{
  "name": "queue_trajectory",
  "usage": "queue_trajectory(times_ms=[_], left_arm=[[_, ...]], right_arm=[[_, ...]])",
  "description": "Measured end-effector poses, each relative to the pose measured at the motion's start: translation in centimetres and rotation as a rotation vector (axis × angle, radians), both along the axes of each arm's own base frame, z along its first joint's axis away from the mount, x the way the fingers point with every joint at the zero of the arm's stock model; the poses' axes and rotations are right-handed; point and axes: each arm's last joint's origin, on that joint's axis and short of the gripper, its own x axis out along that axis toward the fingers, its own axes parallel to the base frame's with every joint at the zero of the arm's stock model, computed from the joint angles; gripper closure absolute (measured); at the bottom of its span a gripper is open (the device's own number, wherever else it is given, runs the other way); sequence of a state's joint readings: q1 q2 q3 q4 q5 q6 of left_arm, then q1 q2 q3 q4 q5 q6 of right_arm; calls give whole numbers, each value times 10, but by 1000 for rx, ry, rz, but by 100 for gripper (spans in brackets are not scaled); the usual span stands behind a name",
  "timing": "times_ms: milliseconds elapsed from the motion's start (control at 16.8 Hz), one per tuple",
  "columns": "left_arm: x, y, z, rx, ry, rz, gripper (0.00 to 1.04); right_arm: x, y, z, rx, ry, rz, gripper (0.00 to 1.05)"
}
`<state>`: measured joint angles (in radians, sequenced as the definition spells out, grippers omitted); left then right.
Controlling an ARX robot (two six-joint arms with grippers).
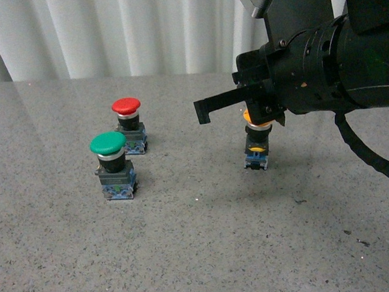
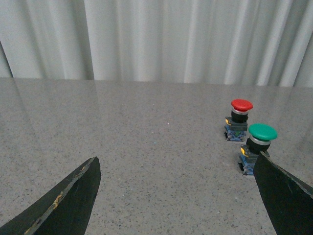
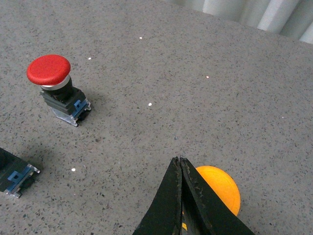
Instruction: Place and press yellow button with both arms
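While the right arm's flat black gripper [image 1: 203, 110] has its two fingers pressed together with nothing between them, the yellow-capped pushbutton with black body and blue base [image 1: 257, 145] stands upright on the grey speckled tabletop [image 1: 189, 253], beneath the finger roots; contact cannot be determined. The left gripper [image 2: 176, 156] is spread wide, empty.

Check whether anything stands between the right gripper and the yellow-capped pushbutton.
Nothing visible does: the shut right gripper is right at the yellow-capped pushbutton; the red-capped button stands well apart.
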<state>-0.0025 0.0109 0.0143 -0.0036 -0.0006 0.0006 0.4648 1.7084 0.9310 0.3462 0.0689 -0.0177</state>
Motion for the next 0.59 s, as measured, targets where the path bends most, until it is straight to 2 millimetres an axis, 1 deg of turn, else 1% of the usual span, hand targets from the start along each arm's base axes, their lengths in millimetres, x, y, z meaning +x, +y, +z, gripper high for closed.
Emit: queue_trajectory(times_ms=[297, 594], left_arm=[[0, 0, 0, 0, 0, 0, 7], [0, 0, 0, 0, 0, 0, 7]], right_arm=[[5, -1, -1, -18, 11, -15, 103], [5, -4, -9, -42, 33, -18, 103]])
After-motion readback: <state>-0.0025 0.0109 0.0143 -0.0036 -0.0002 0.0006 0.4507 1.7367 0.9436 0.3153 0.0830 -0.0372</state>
